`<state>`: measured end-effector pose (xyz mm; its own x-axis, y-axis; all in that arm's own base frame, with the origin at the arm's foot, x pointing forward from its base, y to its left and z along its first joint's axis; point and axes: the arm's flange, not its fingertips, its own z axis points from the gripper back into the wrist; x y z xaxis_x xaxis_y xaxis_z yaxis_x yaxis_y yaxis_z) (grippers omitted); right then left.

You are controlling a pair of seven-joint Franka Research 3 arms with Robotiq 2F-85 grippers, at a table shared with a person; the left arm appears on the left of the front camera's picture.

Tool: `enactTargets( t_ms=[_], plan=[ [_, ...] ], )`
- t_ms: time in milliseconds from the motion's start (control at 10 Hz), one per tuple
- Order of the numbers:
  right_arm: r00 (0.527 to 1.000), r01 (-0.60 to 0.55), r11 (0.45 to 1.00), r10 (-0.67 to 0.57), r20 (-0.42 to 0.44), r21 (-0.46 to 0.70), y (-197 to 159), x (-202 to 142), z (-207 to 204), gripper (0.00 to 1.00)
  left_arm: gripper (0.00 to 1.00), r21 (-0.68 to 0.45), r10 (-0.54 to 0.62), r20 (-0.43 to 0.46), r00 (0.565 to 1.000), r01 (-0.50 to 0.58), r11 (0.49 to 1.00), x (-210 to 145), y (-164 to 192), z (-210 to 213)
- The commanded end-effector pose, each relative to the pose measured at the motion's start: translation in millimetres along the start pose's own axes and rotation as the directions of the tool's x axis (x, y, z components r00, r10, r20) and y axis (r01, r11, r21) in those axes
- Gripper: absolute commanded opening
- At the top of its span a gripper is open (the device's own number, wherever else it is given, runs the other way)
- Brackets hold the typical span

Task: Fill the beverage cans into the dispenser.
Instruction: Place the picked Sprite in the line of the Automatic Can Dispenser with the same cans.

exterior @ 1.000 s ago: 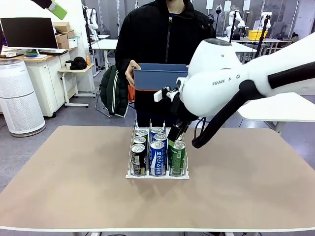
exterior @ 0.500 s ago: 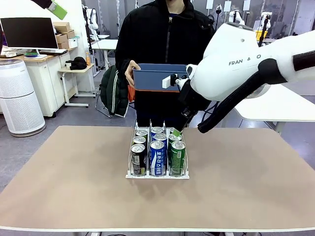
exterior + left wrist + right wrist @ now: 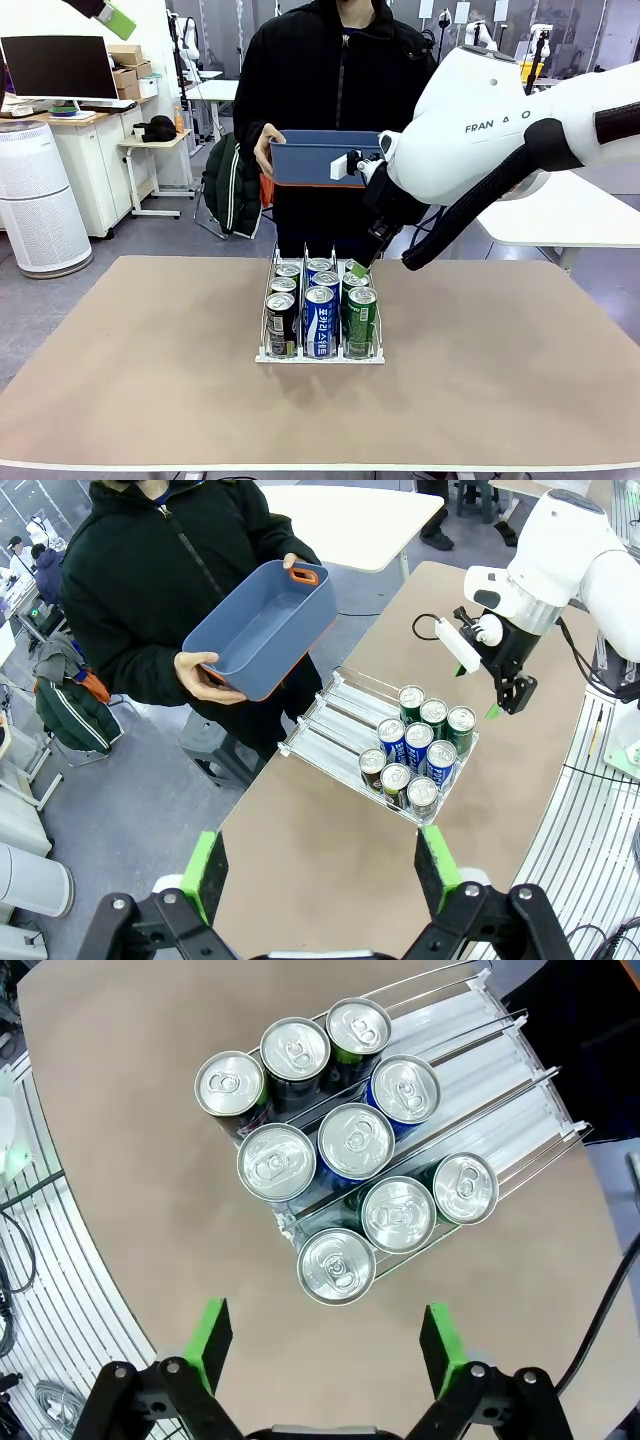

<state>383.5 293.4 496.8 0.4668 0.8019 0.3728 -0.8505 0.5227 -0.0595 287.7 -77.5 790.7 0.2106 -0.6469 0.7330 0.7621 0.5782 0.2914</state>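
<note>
The table point(image 3: 150, 360) stretches broad and bare in front of me, and near its middle stands the dispenser point(image 3: 320, 354), its three lanes running lengthwise from my side toward the person point(image 3: 330, 90) at the far edge, who holds a blue tub point(image 3: 320, 160) in both hands above that edge. The rack's long axis is therefore straight away from me, and the beverage cans point(image 3: 320, 310) are bunched at the end nearest me: nine of them, all upright with silver tops facing up, three in the left lane, three in the middle and three in the right, as my right wrist camera shows from overhead. My right gripper point(image 3: 372, 240) hangs just above the far right part of the rack, so the cans lie directly below and slightly toward me from it; its green pads stand wide apart with nothing between them. My left gripper point(image 3: 320, 865) is raised high and well off to the left, also spread and empty, so my right arm is much the nearer one. I judge the right lane has room for one more can, and any can would come from the person's side, beyond the rack's far end.
</note>
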Motion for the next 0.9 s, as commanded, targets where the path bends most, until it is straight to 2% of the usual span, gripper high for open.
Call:
enactTargets(
  t_ms=[0, 200, 300, 400, 500, 800],
  plan=[
    [1.000, 0.002, 1.000, -0.002, -0.003, -0.001, 2.1, 1.4, -1.5, 1.00, 1.00, -0.013, 0.001, 0.002, 1.000, -0.001, 1.000, -1.9, 0.1, -0.4],
    [1.000, 0.000, 1.000, 0.000, 0.000, 0.000, 0.0, 0.0, -0.1, 1.00, 1.00, -0.013, 0.001, 0.002, 1.000, -0.001, 1.000, -1.9, 0.1, -0.4],
    [0.999, -0.019, 0.996, 0.017, 0.031, 0.088, -15.3, -3.1, 23.5, 1.00, 1.00, -0.013, 0.001, 0.002, 1.000, -0.001, 1.000, -1.9, 0.1, -0.4],
    [0.991, -0.074, 0.992, 0.062, 0.117, 0.105, -37.1, -3.8, 53.8, 1.00, 1.00, -0.013, 0.001, 0.002, 1.000, -0.001, 1.000, -1.9, 0.1, -0.4],
    [0.991, -0.054, 0.993, 0.040, 0.131, 0.109, -43.5, -3.4, 81.6, 1.00, 1.00, -0.013, 0.001, 0.002, 1.000, -0.001, 1.000, -1.9, 0.1, -0.4],
    [0.963, -0.115, 0.988, 0.085, 0.256, 0.103, -77.6, -3.2, 178.1, 1.00, 1.00, -0.013, 0.001, 0.002, 1.000, -0.001, 1.000, -1.9, 0.1, -0.4]
  ],
)
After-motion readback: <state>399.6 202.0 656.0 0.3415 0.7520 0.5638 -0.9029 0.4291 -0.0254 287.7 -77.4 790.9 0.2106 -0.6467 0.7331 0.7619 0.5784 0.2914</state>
